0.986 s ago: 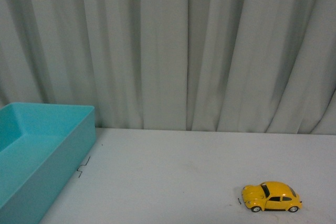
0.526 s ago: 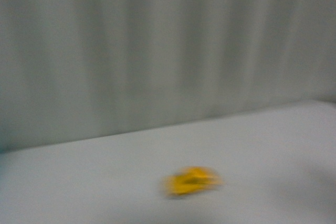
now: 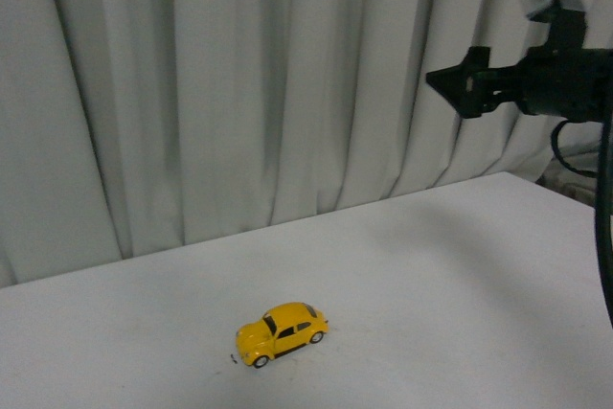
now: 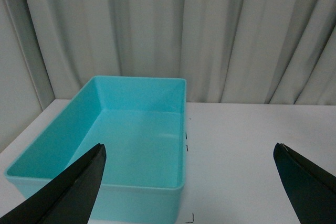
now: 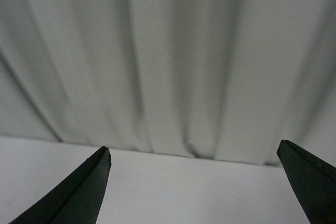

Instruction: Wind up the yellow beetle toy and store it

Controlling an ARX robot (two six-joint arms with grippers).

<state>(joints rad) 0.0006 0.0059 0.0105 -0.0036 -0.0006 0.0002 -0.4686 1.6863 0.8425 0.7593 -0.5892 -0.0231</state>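
The yellow beetle toy (image 3: 282,331) stands on its wheels on the white table (image 3: 431,275), low in the middle of the front view. My right gripper (image 3: 450,80) is open, held high at the upper right, well above and to the right of the toy. In the right wrist view its fingers (image 5: 79,192) frame only table and curtain; the toy is not there. My left gripper (image 4: 189,182) is open and empty, its fingers (image 4: 68,187) wide apart in front of the teal bin (image 4: 94,179). The left arm is out of the front view.
The teal bin is open-topped and empty, near the table's edge in the left wrist view. A pleated grey curtain (image 3: 239,93) hangs behind the table. Small black marks (image 4: 185,135) lie on the table beside the bin. A cable (image 3: 603,227) hangs at the right edge.
The front camera has swung right: the teal bin has left its view, the toy now sits left of centre, and my right arm has come into view at the upper right.
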